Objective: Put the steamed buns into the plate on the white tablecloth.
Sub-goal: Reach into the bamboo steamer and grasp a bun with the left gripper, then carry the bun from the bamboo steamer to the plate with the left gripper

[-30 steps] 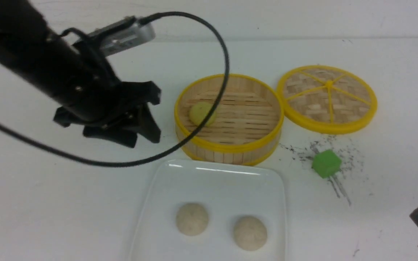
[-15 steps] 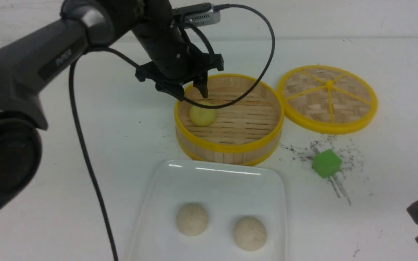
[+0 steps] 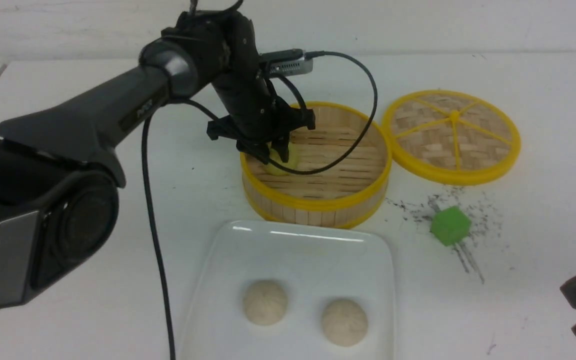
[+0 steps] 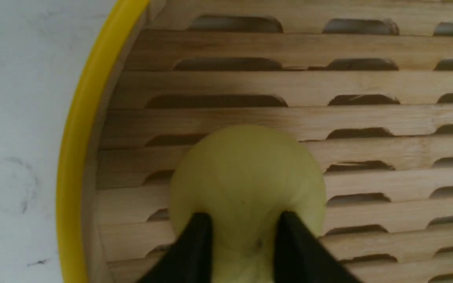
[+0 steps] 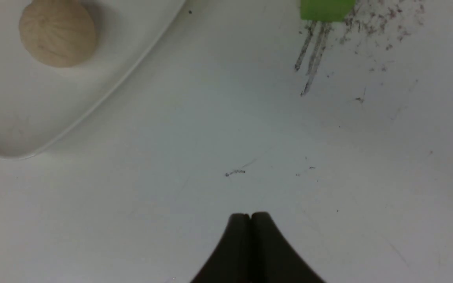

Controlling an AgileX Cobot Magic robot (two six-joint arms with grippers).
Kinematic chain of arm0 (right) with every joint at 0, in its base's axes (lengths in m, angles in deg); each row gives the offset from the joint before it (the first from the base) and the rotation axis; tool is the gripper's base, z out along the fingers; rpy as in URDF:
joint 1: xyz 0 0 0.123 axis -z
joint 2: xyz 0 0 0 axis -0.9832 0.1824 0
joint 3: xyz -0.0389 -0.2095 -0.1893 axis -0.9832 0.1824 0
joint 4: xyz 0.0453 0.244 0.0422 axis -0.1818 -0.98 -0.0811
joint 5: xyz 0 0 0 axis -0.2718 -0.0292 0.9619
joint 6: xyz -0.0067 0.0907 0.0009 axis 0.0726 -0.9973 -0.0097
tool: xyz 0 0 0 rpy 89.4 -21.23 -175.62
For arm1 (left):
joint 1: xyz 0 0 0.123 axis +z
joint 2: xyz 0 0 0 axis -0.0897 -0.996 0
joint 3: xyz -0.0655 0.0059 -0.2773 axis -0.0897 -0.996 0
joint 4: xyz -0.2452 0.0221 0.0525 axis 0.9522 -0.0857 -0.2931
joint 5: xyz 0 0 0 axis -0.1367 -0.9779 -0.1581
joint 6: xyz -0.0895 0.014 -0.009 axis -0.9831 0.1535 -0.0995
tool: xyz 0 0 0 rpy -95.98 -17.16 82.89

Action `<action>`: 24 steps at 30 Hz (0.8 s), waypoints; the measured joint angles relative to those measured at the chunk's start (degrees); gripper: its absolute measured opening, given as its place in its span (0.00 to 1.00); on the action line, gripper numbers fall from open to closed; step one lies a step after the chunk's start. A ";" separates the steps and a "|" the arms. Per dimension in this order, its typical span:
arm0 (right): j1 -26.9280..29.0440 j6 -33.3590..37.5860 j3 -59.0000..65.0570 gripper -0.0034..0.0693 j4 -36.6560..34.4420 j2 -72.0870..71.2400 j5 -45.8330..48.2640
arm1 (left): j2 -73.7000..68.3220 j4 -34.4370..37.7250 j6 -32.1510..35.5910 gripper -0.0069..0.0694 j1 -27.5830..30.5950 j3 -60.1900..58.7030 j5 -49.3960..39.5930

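The right gripper (image 5: pixel 251 215), nearest at the right edge of the front view, has its fingertips pressed together with nothing between them, and they hang above the white tablecloth (image 5: pixel 195 196). To the left of those fingertips lies the plate (image 3: pixel 308 265), white and rounded at the corners, its near edge cut off by the front view. Two beige buns (image 3: pixel 265 302) (image 3: pixel 344 322) rest on the plate, apart from each other; the right-hand one is the closer of the two to the right fingertips. Ahead of the right fingertips and a little to their left, a green cube (image 3: pixel 450 226) sits on dark scratch marks, clear of the plate. Beyond the plate stands the open bamboo steamer (image 3: pixel 318 202), with the left gripper (image 4: pixel 244 218) reaching into its left side. Its fingers are parted around the pale yellow bun (image 4: pixel 250 169), one on either side; whether they grip it firmly cannot be told. The bun is between the left fingertips and on the steamer's slatted floor, near the yellow rim. To the right of the left fingers, beyond the green cube, the steamer lid (image 3: pixel 450 137) lies just beside the steamer, woven side and yellow spokes showing.
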 joint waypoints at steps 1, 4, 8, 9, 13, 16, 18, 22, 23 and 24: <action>0.00 0.00 0.00 0.05 0.00 0.00 0.00 | 0.12 0.06 0.05 0.20 0.00 0.07 -0.28; 0.00 0.00 0.00 0.05 0.00 0.00 0.00 | 0.73 0.43 0.05 0.14 0.00 0.12 -1.19; 0.00 0.00 0.00 0.06 0.00 0.00 0.00 | 6.10 0.08 1.03 0.12 0.00 0.12 -4.96; 0.00 0.00 0.00 0.06 0.00 0.00 0.05 | 8.16 -0.59 1.38 0.12 0.00 0.12 -5.60; 0.00 0.00 0.00 0.07 0.00 0.00 0.05 | 17.75 -3.98 2.70 0.12 -0.07 0.12 -10.60; 0.00 0.00 0.00 0.07 0.00 0.00 0.05 | 23.62 -5.70 3.64 0.12 -0.07 -0.50 -12.21; 0.00 0.00 0.00 0.07 -0.07 0.00 0.10 | 27.04 -5.30 3.66 0.12 -0.07 -2.92 -12.21; 0.00 0.00 0.00 0.08 -0.01 0.00 0.14 | 32.29 0.20 3.72 0.12 -0.65 -11.80 -12.21; 0.00 0.00 0.00 0.08 -0.01 0.00 0.14 | 33.07 0.96 3.87 0.12 -1.49 -15.53 -12.26; 0.00 0.00 0.00 0.09 -0.01 0.00 0.16 | 33.30 1.23 3.91 0.12 -2.34 -18.04 -12.26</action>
